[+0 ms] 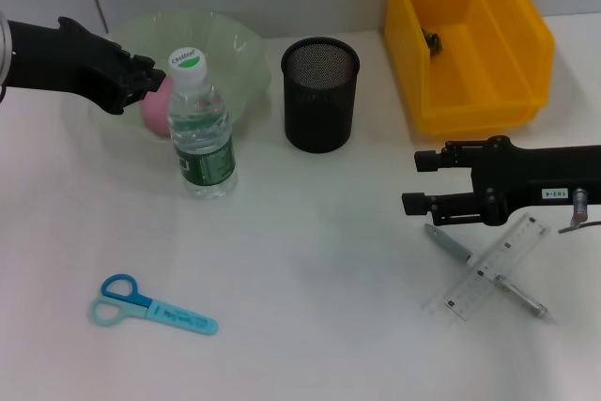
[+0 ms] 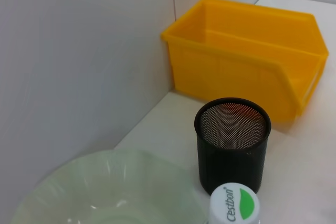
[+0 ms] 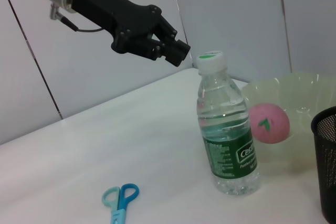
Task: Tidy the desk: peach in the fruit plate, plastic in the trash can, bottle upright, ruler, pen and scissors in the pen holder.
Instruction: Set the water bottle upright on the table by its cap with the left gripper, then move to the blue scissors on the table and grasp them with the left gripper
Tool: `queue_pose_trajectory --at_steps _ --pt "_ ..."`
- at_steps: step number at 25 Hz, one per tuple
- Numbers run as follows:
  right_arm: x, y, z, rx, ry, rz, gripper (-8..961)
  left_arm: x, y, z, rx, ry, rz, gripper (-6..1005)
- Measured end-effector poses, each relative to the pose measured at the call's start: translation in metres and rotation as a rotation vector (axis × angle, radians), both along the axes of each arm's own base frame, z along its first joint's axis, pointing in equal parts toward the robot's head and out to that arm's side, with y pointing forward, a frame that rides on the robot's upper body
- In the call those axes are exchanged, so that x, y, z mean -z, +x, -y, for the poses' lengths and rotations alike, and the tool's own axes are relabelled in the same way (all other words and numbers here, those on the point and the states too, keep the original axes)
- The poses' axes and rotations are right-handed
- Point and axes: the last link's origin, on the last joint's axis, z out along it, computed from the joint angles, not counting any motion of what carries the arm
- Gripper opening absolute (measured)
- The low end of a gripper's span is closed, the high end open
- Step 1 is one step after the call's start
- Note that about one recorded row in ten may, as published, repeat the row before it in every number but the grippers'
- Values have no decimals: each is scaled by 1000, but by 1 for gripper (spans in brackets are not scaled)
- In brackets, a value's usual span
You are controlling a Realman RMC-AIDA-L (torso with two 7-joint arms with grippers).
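Left gripper [image 1: 146,77]: over the near rim of the fruit plate, fingertips drawn together with nothing between them, just beside the bottle's cap. Any swing toward the middle of the desk could clip the cap.
Peach [image 1: 157,108]: already lying in the fruit plate [image 1: 235,53], partly hidden behind the bottle. Little risk unless the plate gets nudged.
Bottle [image 1: 200,129]: upright, touching or just in front of the plate rim, I cannot tell which (tall, narrow and only part full, so probably easy to tip). A knock near the cap would lay it down and undo that step.
Scissors [image 1: 150,306]: flat on the near left of the desk, well apart from the rest. Thin and low, so a pinch could skid off.
Pen holder [image 1: 320,93]: empty mesh cup at centre. Dropping long items in off-centre may rock it.
Trash can [image 1: 465,39]: yellow bin, something small and dark inside.
Ruler [image 1: 496,265] and pen [image 1: 484,269]: crossed, ruler over pen. Grabbing one could drag the other.
Right gripper [image 1: 420,182]: fingers spread, empty, hovering just beyond that pair.
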Motion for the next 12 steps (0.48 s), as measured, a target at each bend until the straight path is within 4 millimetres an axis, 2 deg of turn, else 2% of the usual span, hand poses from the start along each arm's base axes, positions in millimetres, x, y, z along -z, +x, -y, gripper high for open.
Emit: queue_pose_trajectory --at_steps 7,12 --pt "1 0 -2 1 3 6 740 -7 -6 1 -29 11 37 137" --pt "1 -1 -2 -1 3 6 740 -12 -15 14 -13 -50 176 273"
